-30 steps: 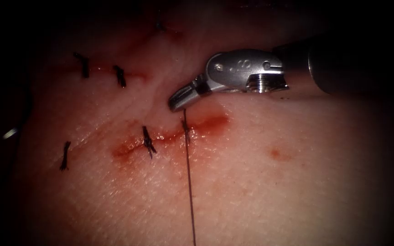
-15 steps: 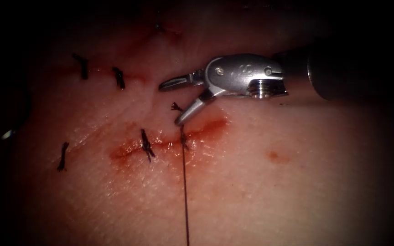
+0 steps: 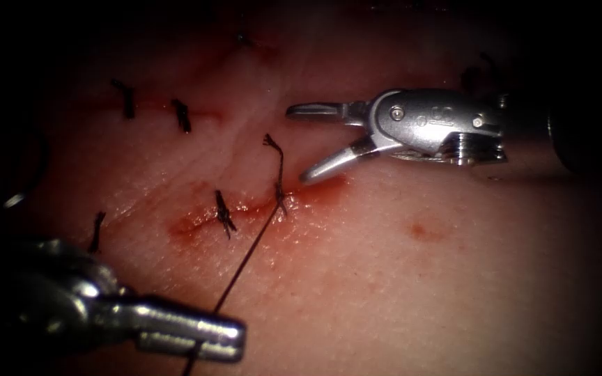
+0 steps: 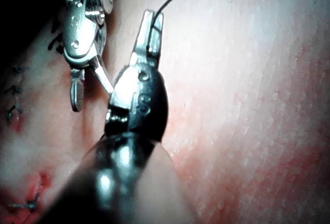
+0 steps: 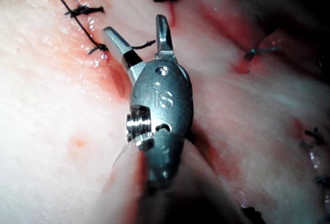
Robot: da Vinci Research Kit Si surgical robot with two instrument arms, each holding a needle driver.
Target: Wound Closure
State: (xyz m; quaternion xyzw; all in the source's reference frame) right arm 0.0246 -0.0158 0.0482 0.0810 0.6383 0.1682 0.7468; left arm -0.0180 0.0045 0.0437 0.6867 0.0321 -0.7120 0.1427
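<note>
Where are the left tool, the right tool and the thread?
left tool (image 3: 235,336), endoscope view, tip of its shut jaws, which hold the thread.
right tool (image 3: 299,143), endoscope view, gap between its open, empty jaws.
thread (image 3: 245,261), endoscope view, strand running from the knot at the cut.

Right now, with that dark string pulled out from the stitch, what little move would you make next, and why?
Probably bring the right tool, jaws open and empty, down across the thread just above the knot on the cut. The left tool is shut on the thread and holds it taut. A short cut end stands free of the knot.
</note>
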